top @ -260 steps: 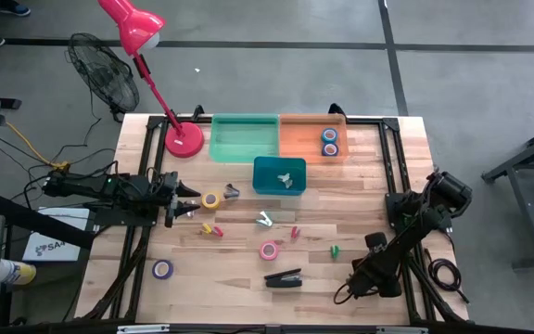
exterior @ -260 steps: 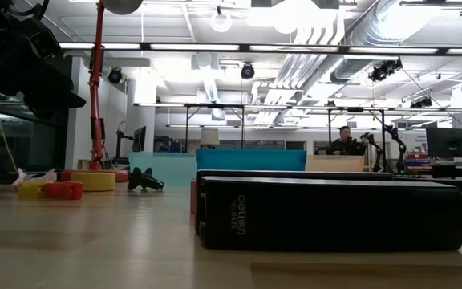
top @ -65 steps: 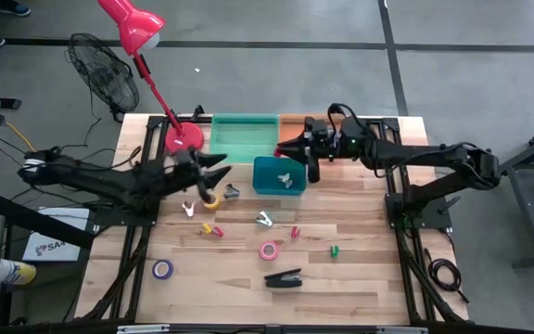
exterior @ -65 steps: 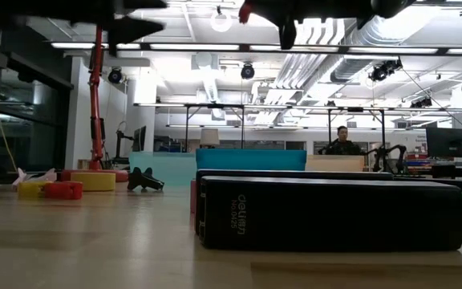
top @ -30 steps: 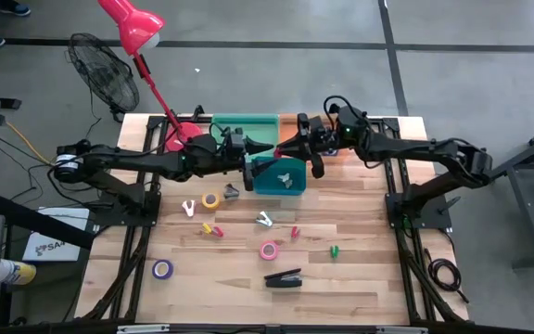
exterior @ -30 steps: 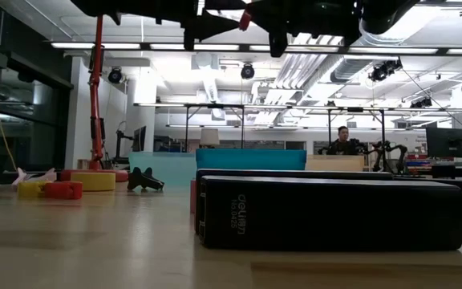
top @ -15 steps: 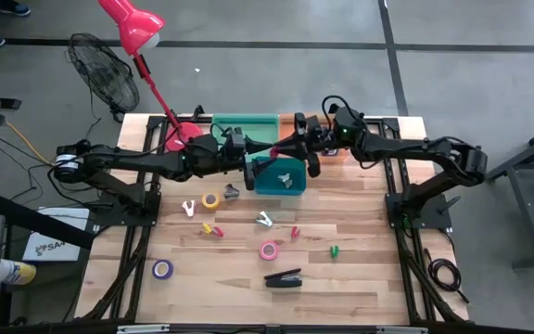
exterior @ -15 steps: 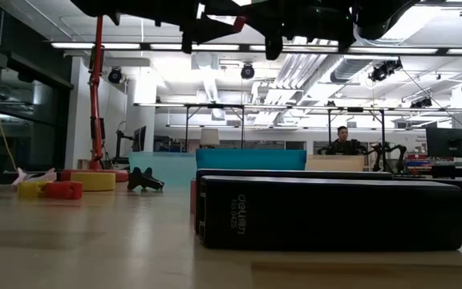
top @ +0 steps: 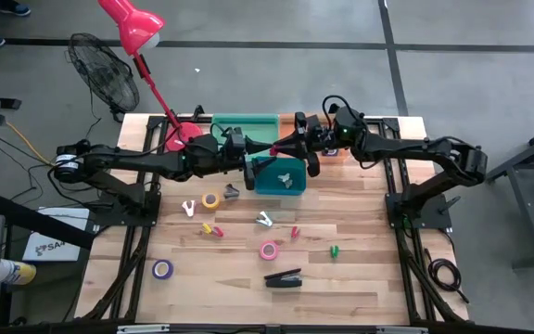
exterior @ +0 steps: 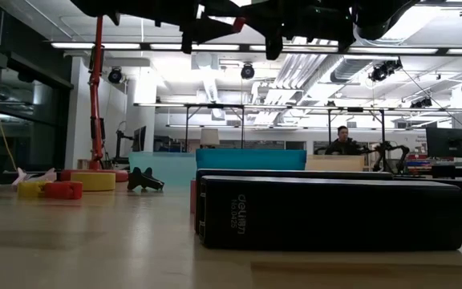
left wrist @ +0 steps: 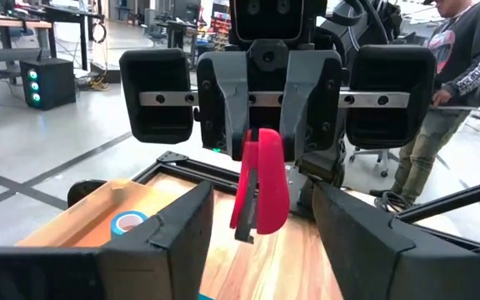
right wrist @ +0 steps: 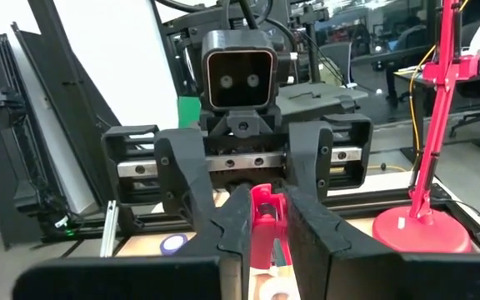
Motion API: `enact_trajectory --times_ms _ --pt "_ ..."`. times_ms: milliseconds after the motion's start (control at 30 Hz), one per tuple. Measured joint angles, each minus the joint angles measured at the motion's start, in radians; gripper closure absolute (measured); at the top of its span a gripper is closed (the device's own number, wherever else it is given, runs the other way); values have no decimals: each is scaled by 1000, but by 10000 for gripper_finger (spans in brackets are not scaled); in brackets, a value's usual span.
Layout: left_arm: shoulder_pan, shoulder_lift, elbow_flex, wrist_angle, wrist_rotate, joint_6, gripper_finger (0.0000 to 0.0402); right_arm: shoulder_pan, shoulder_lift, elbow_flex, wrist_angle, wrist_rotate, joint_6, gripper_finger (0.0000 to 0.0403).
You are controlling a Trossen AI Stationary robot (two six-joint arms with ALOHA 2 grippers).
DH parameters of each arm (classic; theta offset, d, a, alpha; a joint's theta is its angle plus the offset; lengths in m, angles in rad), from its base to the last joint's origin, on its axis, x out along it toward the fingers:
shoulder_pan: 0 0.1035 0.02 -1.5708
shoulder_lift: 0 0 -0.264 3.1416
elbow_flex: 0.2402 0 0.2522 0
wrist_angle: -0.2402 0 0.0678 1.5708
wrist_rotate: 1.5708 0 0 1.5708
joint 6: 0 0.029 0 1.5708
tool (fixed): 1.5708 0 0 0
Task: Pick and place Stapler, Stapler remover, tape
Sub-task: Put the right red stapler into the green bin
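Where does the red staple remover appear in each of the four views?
High view: the red staple remover is at the teal bin's far edge.
Low view: remover at top centre, under the dark arms.
Left wrist view: remover at centre, clamped by the right tool.
Right wrist view: remover at bottom centre.
Landmark: red lamp, seen in the high, low and right wrist views.

Table: pale wood planks, smooth, light sheen. Stapler: black plastic, satin, faint embossed lettering. Bins, green, orange, teal: smooth plastic. Staple remover: glossy red plastic. Gripper fingers: matt dark plastic. Lamp: glossy red. Tape rolls: smooth, coloured.
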State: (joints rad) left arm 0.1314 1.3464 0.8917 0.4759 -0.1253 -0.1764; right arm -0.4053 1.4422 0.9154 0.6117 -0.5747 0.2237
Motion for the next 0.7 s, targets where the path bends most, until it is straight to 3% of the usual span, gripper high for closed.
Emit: enact_trajectory --times_ms 400,700 --pt "0 0 -1 0 1 5 327 0 0 0 -2 -1 4 359" --pt "0 -1 -1 -2 3 4 329 0 0 0 -2 8 3 359"
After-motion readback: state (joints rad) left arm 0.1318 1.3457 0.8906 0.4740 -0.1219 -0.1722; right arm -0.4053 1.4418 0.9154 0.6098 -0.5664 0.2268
